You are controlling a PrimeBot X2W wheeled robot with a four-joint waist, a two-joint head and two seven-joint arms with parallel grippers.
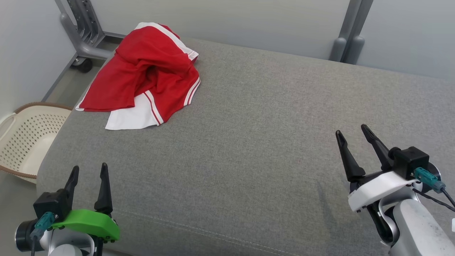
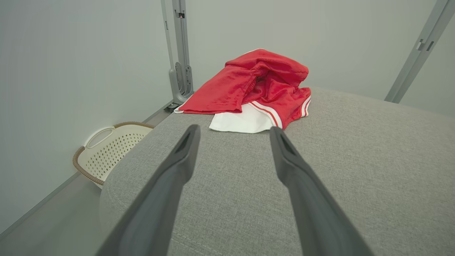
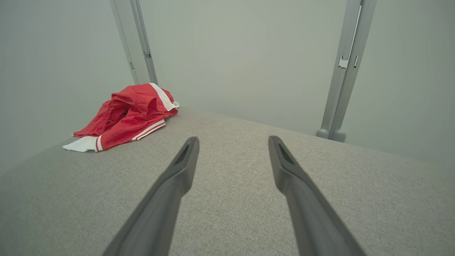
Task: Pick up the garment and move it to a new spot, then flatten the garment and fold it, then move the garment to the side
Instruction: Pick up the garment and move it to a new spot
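A red garment [image 1: 149, 74] with white panels and stripes lies crumpled at the far left corner of the grey padded surface [image 1: 256, 142]. It also appears ahead of the fingers in the left wrist view as the garment [image 2: 259, 89], and far off to the left in the right wrist view as the garment [image 3: 131, 113]. My left gripper [image 1: 89, 170] hovers over the near left edge, open and empty. Over at the near right stands my right gripper [image 1: 352, 129], likewise open with nothing between its fingers. Both are well short of the cloth.
A cream perforated laundry basket [image 1: 25, 138] stands on the floor left of the surface. A grey metal frame on castors [image 1: 83, 39] stands behind the garment, and another grey post [image 1: 346, 39] rises at the back right. Pale walls enclose the back and left.
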